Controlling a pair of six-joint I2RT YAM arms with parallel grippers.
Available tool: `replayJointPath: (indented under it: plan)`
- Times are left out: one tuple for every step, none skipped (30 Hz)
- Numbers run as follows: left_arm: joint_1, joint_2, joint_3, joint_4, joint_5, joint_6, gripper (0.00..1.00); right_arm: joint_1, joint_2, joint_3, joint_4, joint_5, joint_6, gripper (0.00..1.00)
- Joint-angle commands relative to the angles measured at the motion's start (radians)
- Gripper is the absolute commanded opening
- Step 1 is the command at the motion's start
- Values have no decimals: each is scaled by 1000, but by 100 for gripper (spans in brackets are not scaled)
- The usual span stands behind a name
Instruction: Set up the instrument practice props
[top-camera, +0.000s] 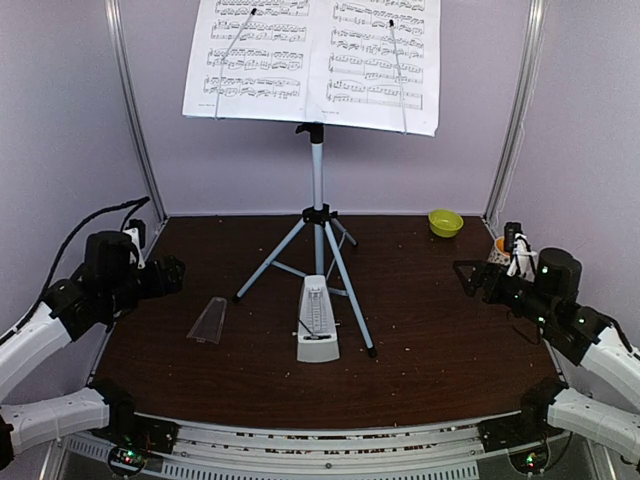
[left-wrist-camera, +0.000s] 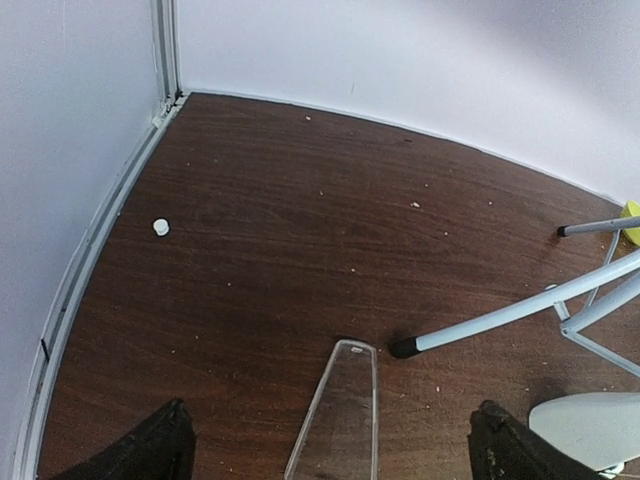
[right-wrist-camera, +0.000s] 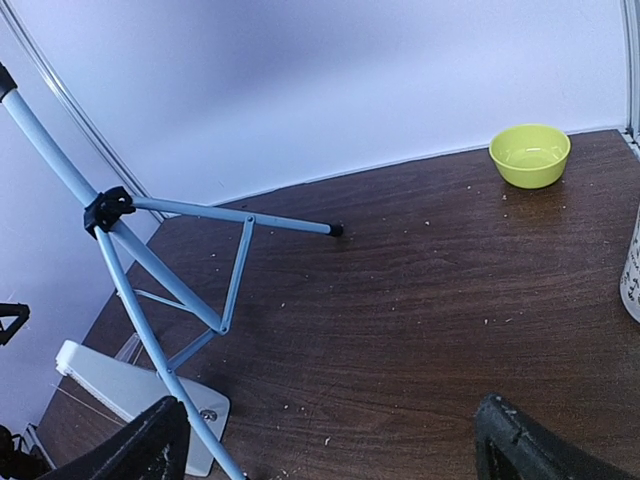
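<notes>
The light blue tripod music stand (top-camera: 317, 215) stands at mid table with two sheet-music pages (top-camera: 314, 58) on its desk. The white pyramid metronome (top-camera: 318, 321) stands uncovered between the front legs. Its clear cover (top-camera: 208, 320) lies flat to the left; it also shows in the left wrist view (left-wrist-camera: 340, 420), beside a stand foot (left-wrist-camera: 404, 347). My left gripper (top-camera: 172, 274) is open and empty, back from the cover. My right gripper (top-camera: 468, 276) is open and empty at the right; its view shows the stand legs (right-wrist-camera: 150, 265) and the metronome base (right-wrist-camera: 130, 395).
A small yellow-green bowl (top-camera: 445, 222) sits at the back right, also in the right wrist view (right-wrist-camera: 529, 155). A white mug with an orange inside (top-camera: 500, 247) stands behind my right arm. A small white dot (left-wrist-camera: 161, 227) lies near the left wall.
</notes>
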Motion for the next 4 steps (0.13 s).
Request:
replayJointPath:
  plan:
    - [5, -9, -12, -1, -34, -29, 98, -5, -14, -7, 28, 13, 9, 100]
    - [6, -11, -12, -1, -35, -30, 98, -5, -15, -9, 28, 13, 9, 100]
    - [6, -12, -10, -2, -38, -29, 98, -5, -15, -8, 28, 13, 10, 100]
    - [7, -12, -8, -5, -42, -28, 98, -5, -15, -9, 27, 12, 10, 100]
